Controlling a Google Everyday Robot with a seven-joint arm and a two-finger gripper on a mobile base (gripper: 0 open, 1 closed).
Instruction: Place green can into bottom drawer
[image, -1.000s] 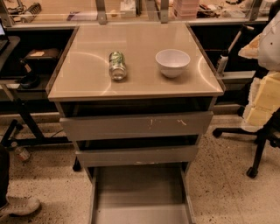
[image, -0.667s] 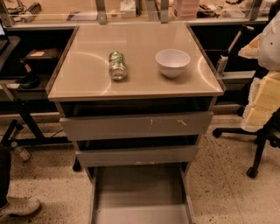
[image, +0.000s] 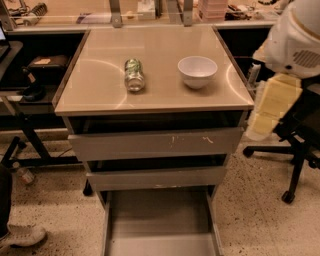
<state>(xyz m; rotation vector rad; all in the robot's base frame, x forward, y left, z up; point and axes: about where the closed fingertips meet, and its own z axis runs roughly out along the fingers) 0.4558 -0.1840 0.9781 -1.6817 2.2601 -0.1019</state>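
The green can (image: 134, 75) lies on its side on the tan top of the drawer cabinet (image: 100, 95), left of the middle, with a silver end facing me. The bottom drawer (image: 160, 220) is pulled out at floor level, and its flat grey floor is bare. My gripper (image: 270, 107), a cream-coloured piece under the white arm housing (image: 295, 37), hangs at the right edge of the view. It is beside the cabinet's right front corner and well apart from the can.
A white bowl (image: 197, 71) stands on the cabinet top right of the can. The top drawer (image: 155, 144) and middle drawer (image: 155, 177) stick out slightly. An office chair base (image: 295, 165) stands at the right. A black desk frame (image: 25, 130) and a person's shoe (image: 22, 235) are at the left.
The arm and gripper have shifted a little left, closer to the cabinet's right side. The can, bowl and drawers have not moved.
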